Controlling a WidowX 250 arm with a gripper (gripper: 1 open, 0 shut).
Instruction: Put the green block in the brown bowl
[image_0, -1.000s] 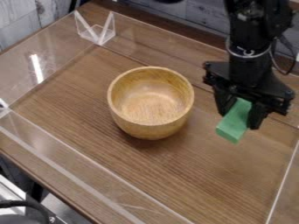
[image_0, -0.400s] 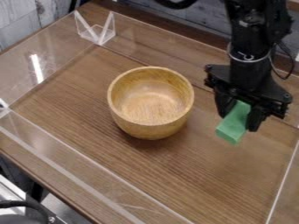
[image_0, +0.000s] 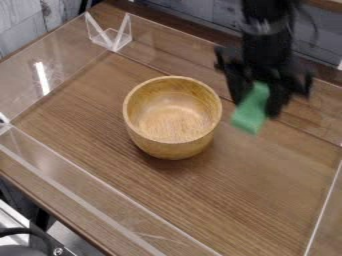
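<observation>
Gripper: the gripper hangs over the right side of the table, pointing nearly straight down, its jaws pinching the upper end of the green block; the view is blurred here, so the contact itself is not sharp.
Green block: clear of the wood, hanging below the jaws and tilted a little, just right of the brown bowl and about level with its rim.
Brown bowl: upright and empty, near the middle of the table.
Handling: the block looks light, stiff and matte, so unlikely to slip or deform; being long and held by one end, it may swing.
Where to hold: across its narrow faces, as now; a hold nearer the middle would steady it.
Risk: the low end could catch the thick rim.
</observation>
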